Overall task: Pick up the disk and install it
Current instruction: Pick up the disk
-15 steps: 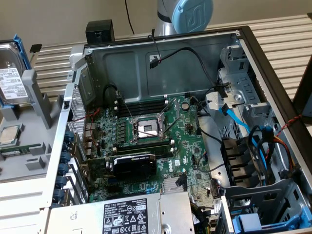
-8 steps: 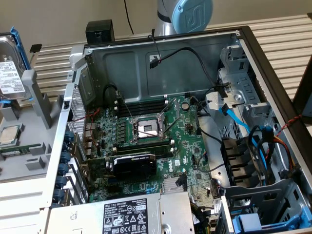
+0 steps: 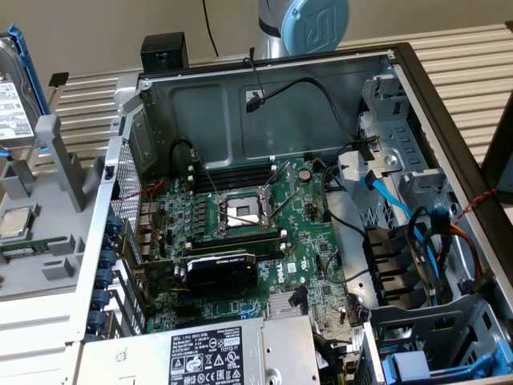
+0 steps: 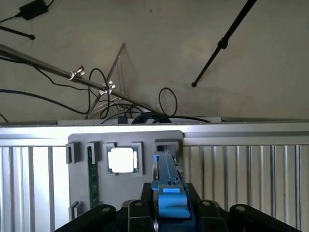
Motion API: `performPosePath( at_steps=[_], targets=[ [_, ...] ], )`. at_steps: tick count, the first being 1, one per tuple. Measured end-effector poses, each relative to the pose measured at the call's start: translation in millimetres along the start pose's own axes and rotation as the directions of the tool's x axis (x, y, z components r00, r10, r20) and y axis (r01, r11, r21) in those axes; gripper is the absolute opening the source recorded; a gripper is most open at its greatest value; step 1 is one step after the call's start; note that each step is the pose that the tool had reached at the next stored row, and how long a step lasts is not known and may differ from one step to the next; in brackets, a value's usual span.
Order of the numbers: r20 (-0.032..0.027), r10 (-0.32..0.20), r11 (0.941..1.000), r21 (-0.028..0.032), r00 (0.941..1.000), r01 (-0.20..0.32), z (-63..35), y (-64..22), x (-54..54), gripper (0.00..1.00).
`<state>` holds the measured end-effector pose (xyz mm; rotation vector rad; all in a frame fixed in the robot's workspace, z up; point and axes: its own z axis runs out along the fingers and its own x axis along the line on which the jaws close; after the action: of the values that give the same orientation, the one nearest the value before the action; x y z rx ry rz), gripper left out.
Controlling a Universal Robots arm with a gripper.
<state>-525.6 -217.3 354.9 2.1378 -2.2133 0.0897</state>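
The black gripper (image 4: 170,215) is clenched on the disk (image 4: 166,176), a flat silver hard drive gripped by its blue plastic carrier. The pick-up is judged in hand, installation not yet done. The drive is held over the grey plastic holder tray (image 4: 82,164) at the exterior view's far left, well apart from the open computer case (image 3: 264,104). It stands on edge, long axis upright, pointing away from the fingers.

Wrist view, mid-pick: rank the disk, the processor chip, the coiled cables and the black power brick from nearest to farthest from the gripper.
1. The disk: between the jaws of the gripper.
2. The processor chip: in the grey tray below.
3. The coiled cables: on the floor past the table edge.
4. The black power brick: far across the floor.
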Motion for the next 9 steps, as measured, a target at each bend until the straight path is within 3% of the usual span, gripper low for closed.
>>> performPosePath(
  at_steps=[5,9],
  targets=[
    [-0.0090,0.002,1.0000,0.0037,1.0000,-0.002,-17.4,0.0,-2.9,0.37],
    [-0.0123,0.004,1.0000,0.0089,0.9999,-0.004,-31.0,-0.7,-5.8,0.37]
  ],
)
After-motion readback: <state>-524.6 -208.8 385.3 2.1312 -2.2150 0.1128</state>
